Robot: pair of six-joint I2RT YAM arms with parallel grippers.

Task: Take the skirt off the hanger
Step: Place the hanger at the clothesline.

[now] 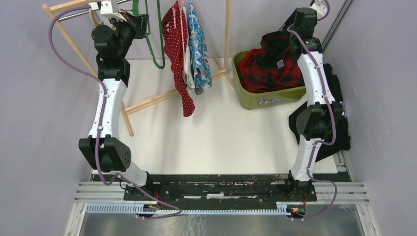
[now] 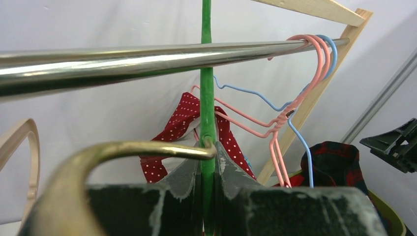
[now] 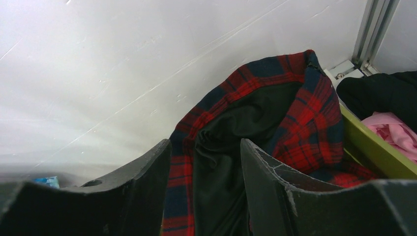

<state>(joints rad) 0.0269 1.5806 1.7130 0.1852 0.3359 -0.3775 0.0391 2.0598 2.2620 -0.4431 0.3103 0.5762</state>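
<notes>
Left gripper [image 2: 207, 160] up at the metal rail [image 2: 123, 58] of the wooden rack [image 1: 228, 34]; jaws closed tight on the thin rod of the green hanger [image 2: 207, 98], which hangs bare. Right gripper [image 3: 205, 145] over the olive bin [image 1: 265, 101] at the table's [image 1: 221, 132] far right. Its jaws are part-way apart and empty, with the red plaid skirt [image 3: 300, 118] beyond them, black lining showing between the fingers [image 3: 147, 172]. Skirt is off the hanger, most of it heaped in the bin. A red dotted garment [image 1: 177, 44] and a blue printed one [image 1: 199, 49] hang mid-rail on pink and blue wire hangers [image 2: 314, 59].
</notes>
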